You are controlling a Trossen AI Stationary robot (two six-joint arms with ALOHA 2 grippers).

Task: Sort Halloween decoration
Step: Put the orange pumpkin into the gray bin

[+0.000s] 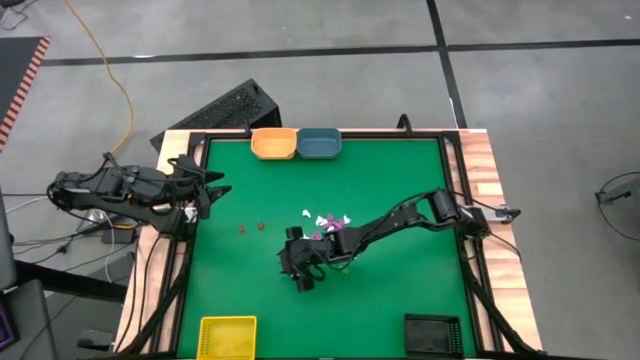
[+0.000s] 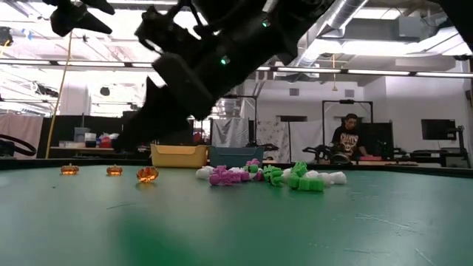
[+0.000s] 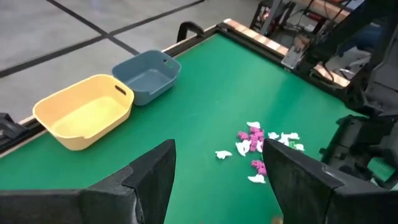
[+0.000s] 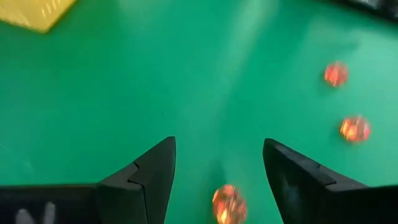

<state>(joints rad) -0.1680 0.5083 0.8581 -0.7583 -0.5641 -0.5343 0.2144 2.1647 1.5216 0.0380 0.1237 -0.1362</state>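
Three orange-red trinkets show: two lie side by side on the green mat left of centre, and a third lies on the mat between the right gripper's fingers, touched by neither. The rest of the Halloween decoration, a mixed cluster of white, purple and green pieces too small and too closely packed to count, sits near the middle of the table, just beyond the right arm's forearm.

There are four trays. A pale orange tray and a blue tray stand touching each other at the far edge. A yellow tray sits at the near left, a black tray at the near right.

The right gripper is stretched across to mid-table, its fingers spread wide over the lone orange-red piece. The left gripper waits at the left edge of the mat, fingers apart and holding nothing.

In the low view a person sits far back in the room behind the table; the white print on the dark shirt cannot be read. A large black box lies on the floor beyond the far left corner.
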